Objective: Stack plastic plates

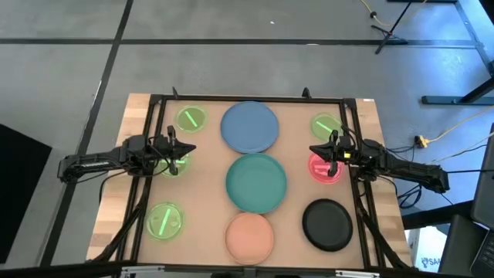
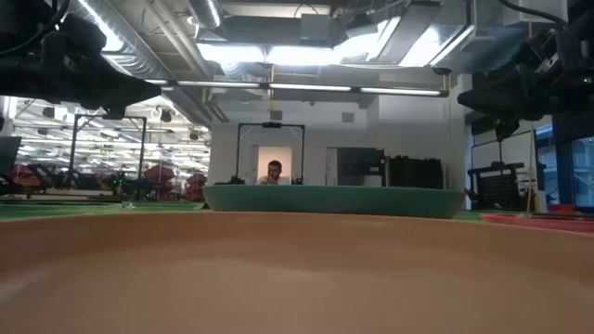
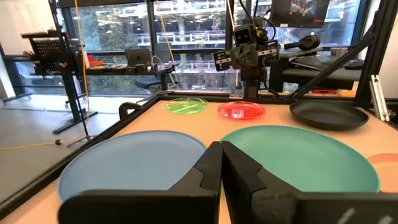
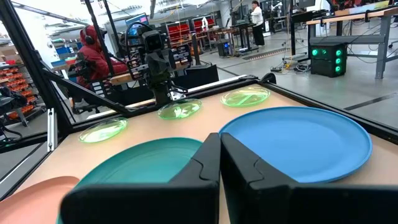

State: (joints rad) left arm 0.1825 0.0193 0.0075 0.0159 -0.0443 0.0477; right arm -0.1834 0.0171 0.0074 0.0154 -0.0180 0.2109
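Observation:
Down the table's middle lie a blue plate (image 1: 249, 127), a teal plate (image 1: 256, 182) and a salmon-pink plate (image 1: 250, 235), with a black plate (image 1: 327, 225) near right. Small green plates lie far left (image 1: 191, 118), near left (image 1: 164, 221), far right (image 1: 327, 125) and under my left arm (image 1: 176, 162). The red-pink plate (image 1: 325, 168) lies below my right arm. Each rests flat on the table. My left gripper (image 1: 187, 150) (image 3: 221, 149) and right gripper (image 1: 315, 149) (image 4: 219, 142) hang shut above the table, facing each other across the blue and teal plates.
A black frame (image 1: 247, 99) runs around the wooden table. Bare table shows between the plates and the side rails. In the left wrist view the right arm (image 3: 249, 53) stands beyond the red-pink plate (image 3: 241, 111). A person (image 2: 273, 172) sits in the room beyond.

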